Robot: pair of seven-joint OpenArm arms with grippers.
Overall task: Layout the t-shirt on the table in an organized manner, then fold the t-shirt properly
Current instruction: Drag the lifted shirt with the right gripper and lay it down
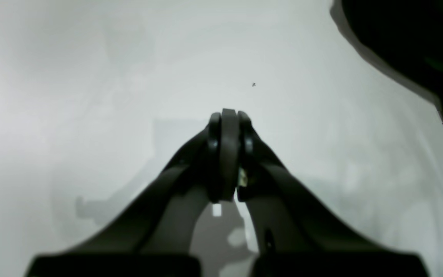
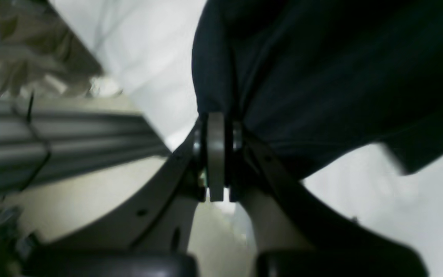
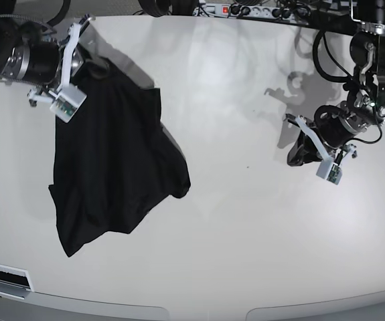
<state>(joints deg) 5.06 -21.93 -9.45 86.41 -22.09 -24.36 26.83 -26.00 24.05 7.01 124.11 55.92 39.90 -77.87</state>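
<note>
— Shirt check: where is the t-shirt [image 3: 115, 167]?

— Bunched, hanging from your right gripper [image 2: 217, 115], clamped tight on a pinch of cloth, trailing onto the table [image 3: 246, 234] at far left. Your left gripper [image 1: 229, 115] is closed, empty, well apart.

— Risk?

— One thin pinch; a quick drag could slip it or twist the bunch further.

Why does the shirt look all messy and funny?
The t-shirt isn't spread flat. The right gripper pinches one edge and lifts it, so it hangs bunched and crooked over the table. The left gripper is shut on nothing, away from it.
</note>
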